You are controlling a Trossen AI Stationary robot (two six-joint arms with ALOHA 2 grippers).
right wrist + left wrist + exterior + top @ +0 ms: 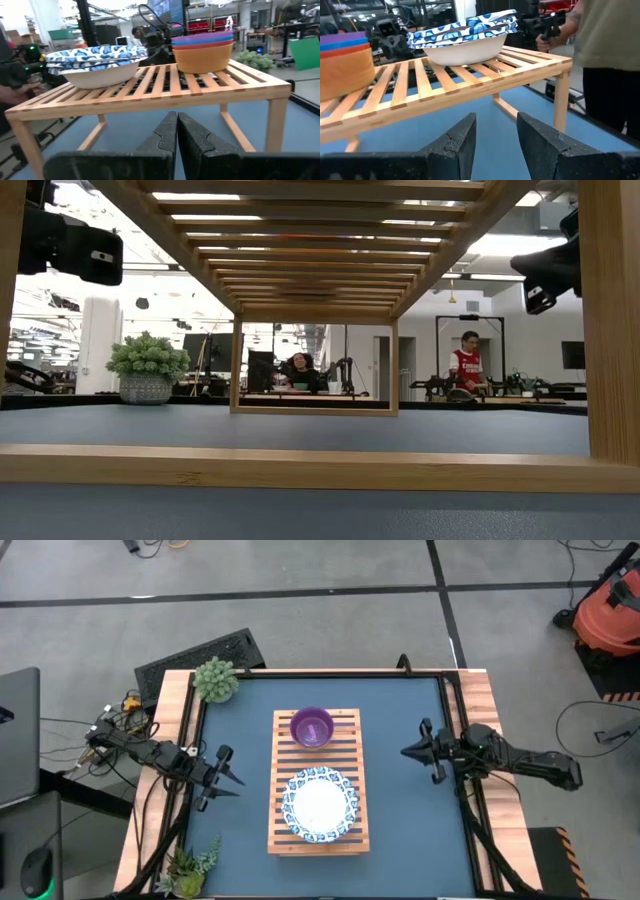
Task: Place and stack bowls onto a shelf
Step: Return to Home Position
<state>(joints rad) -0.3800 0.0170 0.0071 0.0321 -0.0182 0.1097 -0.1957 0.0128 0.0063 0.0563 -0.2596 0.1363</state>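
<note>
Stacking looks done. Judging by the layout, the step in hand is the pull-back to home. The slatted wood shelf [345, 755] sits mid-table on the dark blue tabletop [410, 830] w/ both loads on top. The stack of small bowls [312, 727] is at one end (purple on top, then teal, red, yellow-orange at bottom per right wrist view). The stack of white-and-blue dishes [320, 805] is at the other end, near it but not touching. Every bowl I can see is on the shelf. Left gripper [232, 778] hangs off the shelf's left side, well apart from it, fingers [454, 145] spread w/ a clear gap btwn them, nothing held. Right gripper [408, 752] is off the right side, likewise apart, fingers pressed together & empty. Both face in toward the shelf. Two potted plants [215, 680] sit at the table's left corners, out of the way. A person [607, 60] stands beyond the table in the left wrist view. Next move, IMO: no grasp needed, just retract & fold each arm back toward its base, keeping clear of the shelf's legs & edge. The left claw could close en route. Main risk is a bump to the shelf, since the dishes look nested a bit unevenly.
</note>
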